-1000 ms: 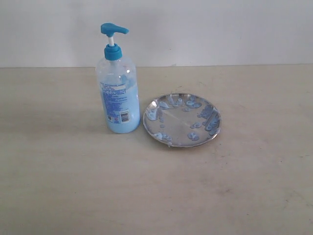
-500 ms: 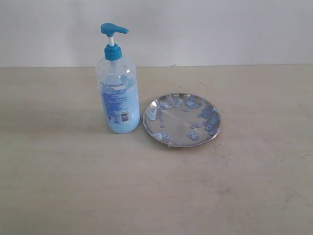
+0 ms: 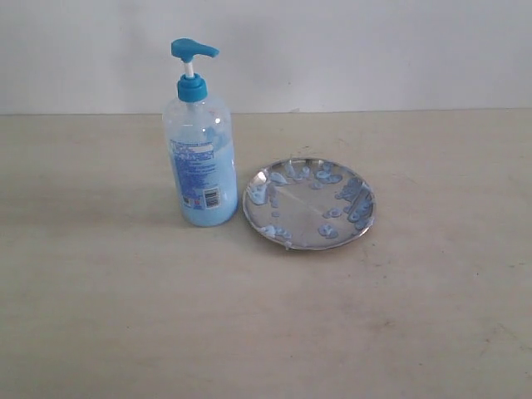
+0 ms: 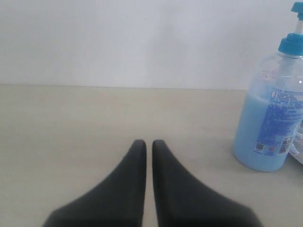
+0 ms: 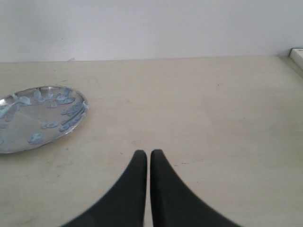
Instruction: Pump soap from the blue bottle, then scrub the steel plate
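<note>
The blue bottle (image 3: pixel 199 158) stands upright on the table, left of centre, its blue pump top (image 3: pixel 193 50) raised; light blue soap fills its lower part (image 4: pixel 258 132). Just to its right lies the steel plate (image 3: pixel 309 204), speckled with pale blue soap blobs (image 3: pixel 356 199). Neither arm shows in the exterior view. My left gripper (image 4: pixel 148 143) is shut and empty over bare table, well short of the bottle. In the right wrist view my right gripper (image 5: pixel 148 153) is also shut on nothing, with the plate (image 5: pixel 40 116) some way off to one side.
The pale wooden table (image 3: pixel 266 324) ends at a white wall behind. A white object's corner (image 5: pixel 298 56) shows at the table's far edge in the right wrist view.
</note>
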